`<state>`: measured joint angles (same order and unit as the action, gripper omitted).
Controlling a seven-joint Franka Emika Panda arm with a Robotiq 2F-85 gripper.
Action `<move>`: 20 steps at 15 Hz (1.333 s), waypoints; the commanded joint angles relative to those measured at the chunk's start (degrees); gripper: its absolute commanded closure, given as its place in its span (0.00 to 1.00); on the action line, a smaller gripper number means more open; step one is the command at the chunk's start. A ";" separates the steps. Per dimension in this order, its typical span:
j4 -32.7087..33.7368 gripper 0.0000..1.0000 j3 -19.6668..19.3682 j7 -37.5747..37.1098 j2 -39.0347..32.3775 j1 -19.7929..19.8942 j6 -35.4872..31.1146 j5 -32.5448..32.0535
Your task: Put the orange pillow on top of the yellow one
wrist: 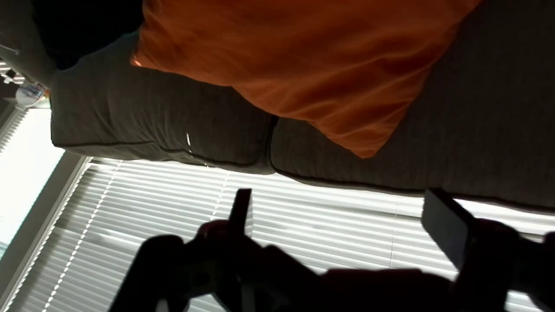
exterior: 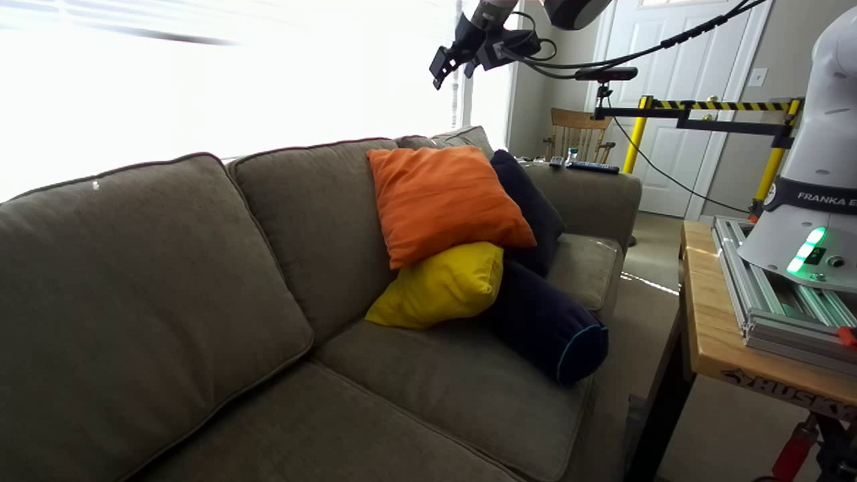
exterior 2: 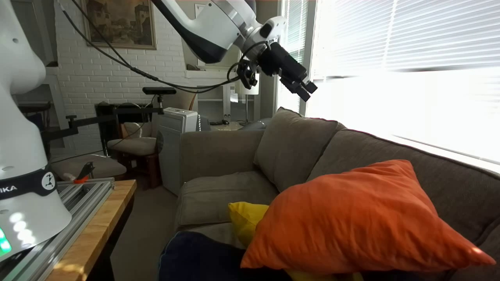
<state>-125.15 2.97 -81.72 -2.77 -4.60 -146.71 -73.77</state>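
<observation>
Black claw [wrist: 340, 219], spread wide, hangs clear of the orange pillow [exterior: 447, 201].

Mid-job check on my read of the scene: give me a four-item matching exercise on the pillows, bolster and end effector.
Things
1. orange pillow
2. yellow pillow
3. navy bolster
4. end effector

States
A. open, holding nothing
B. poking out beneath the orange pillow
C. teal-trimmed cylinder
D. lying partly over the yellow pillow

Pairs: 1-D, 2-B, 3-C, 4-A
</observation>
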 commanded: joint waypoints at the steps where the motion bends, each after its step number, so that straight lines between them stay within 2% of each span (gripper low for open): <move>1: -4.92 0.00 -0.56 7.07 3.10 1.72 -3.60 11.53; 3: -6.72 0.00 -0.59 12.31 3.92 1.81 -2.39 16.78; 12: -13.63 0.00 -1.94 38.62 7.25 2.88 -9.74 41.18; 20: -13.42 0.00 -1.00 54.49 8.98 2.58 -3.57 56.61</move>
<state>-136.80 1.34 -32.73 3.20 -2.21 -153.58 -22.50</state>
